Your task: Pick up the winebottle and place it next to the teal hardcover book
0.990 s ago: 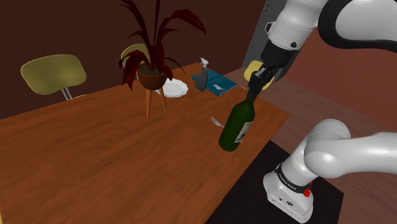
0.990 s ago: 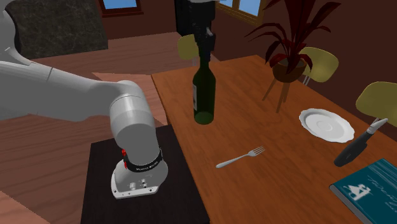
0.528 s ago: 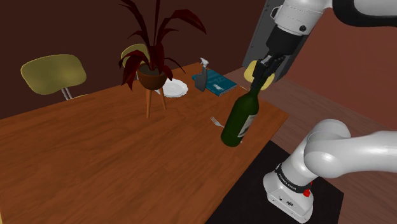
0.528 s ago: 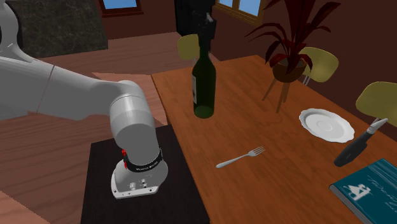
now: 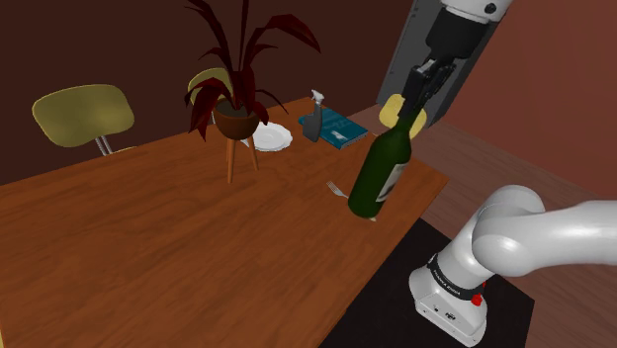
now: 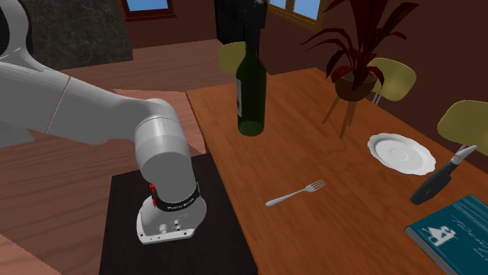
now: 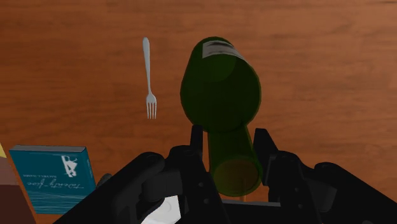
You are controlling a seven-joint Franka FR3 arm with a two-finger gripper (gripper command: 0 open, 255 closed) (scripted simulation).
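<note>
Green wine bottle (image 5: 379,178) aloft between jaws

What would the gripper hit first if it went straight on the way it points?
The gripper, shut on the bottle neck, points down at the table. The bottle's base would probably touch bare wood first, the fork lying beside that line.

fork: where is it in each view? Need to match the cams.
Shoulder view: fork right of centre, tines peeking out beside the green wine bottle, which covers the rest.
Second exterior view: fork below centre, lying clear of the bottle.
Wrist view: fork beside the bottle's body, tines toward the teal book.
Shared landmark: the teal book, seen in all three.
</note>
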